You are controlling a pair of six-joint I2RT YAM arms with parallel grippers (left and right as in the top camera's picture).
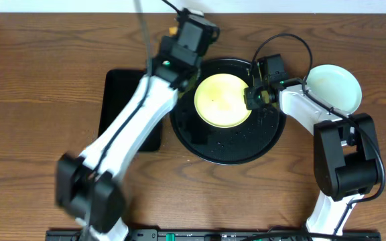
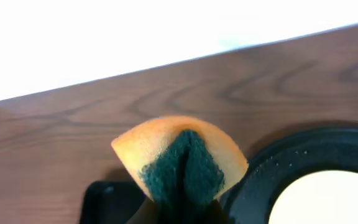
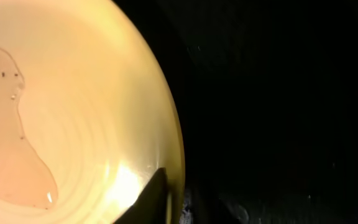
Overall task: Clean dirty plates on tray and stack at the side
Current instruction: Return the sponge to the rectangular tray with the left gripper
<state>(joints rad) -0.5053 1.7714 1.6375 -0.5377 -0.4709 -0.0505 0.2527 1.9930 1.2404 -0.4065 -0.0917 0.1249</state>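
- There are two trays. One big round black tray (image 1: 233, 148) sits in the middle of the overhead view. One smaller flat black tray (image 1: 121, 100) lies just to its left, partly under an arm.
- I can count two plates. One yellow plate (image 1: 221, 100) lies on the round tray, a bit up from the middle. One mint-blue plate (image 1: 334, 87) sits on the wooden table (image 1: 39, 100) at the upper right, off the tray. I cannot tell if another plate hides under it.
- There is one sponge (image 2: 179, 155), orange with a green rough side. It is folded.
- The left claw (image 2: 182, 208) is pinched tight on the sponge, up near the top edge of the round tray.
- The right claw (image 1: 252, 96) is at the right rim of the yellow plate. One finger (image 3: 157, 196) rests on the rim. I cannot tell if it is gripping.
- The yellow plate has one wet patch (image 3: 5, 124) with tiny dark specks.
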